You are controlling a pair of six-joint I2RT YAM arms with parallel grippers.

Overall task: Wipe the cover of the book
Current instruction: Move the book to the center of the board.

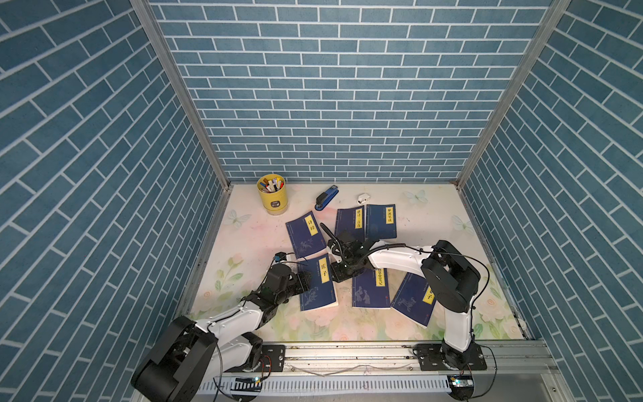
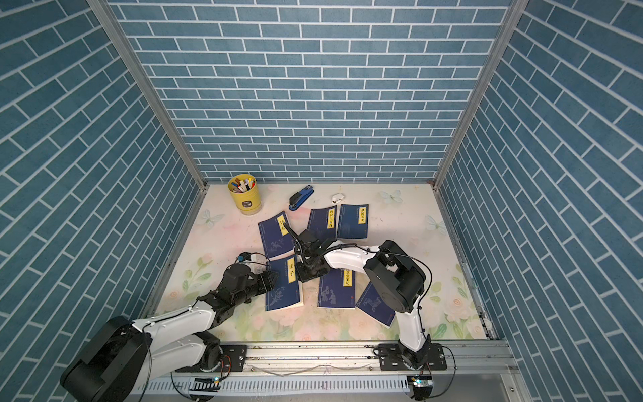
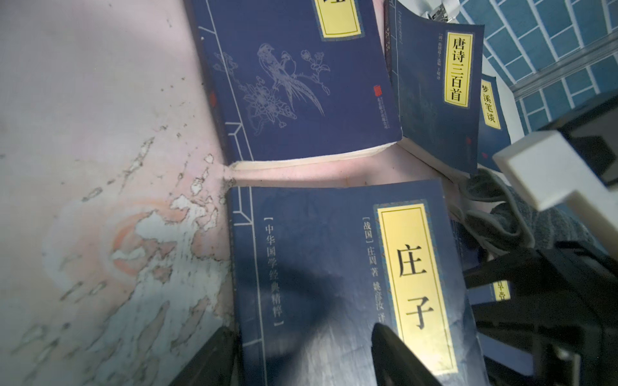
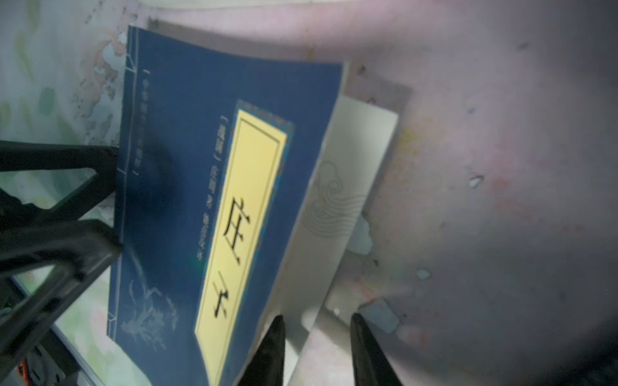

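Note:
The book (image 1: 318,289) (image 2: 283,289) is dark blue with a yellow title label and lies front left of centre in both top views. My left gripper (image 1: 306,275) (image 3: 301,361) is open at its spine side. One finger (image 3: 214,357) is over the table and the other finger (image 3: 394,354) is over the cover (image 3: 334,250). My right gripper (image 1: 339,275) (image 4: 317,334) stands partly closed at the opposite long edge. The cover (image 4: 174,200) bows upward there, baring a white page (image 4: 351,160) whose long edge runs between the fingertips. Grey fabric (image 3: 501,214) shows beside the book under the right arm.
Several more blue books lie around: one behind (image 1: 305,236), two further back (image 1: 349,222) (image 1: 381,221), and two to the right (image 1: 368,292) (image 1: 412,299). A yellow pen cup (image 1: 272,195), a blue stapler (image 1: 326,197) and a small white object (image 1: 363,198) stand at the back.

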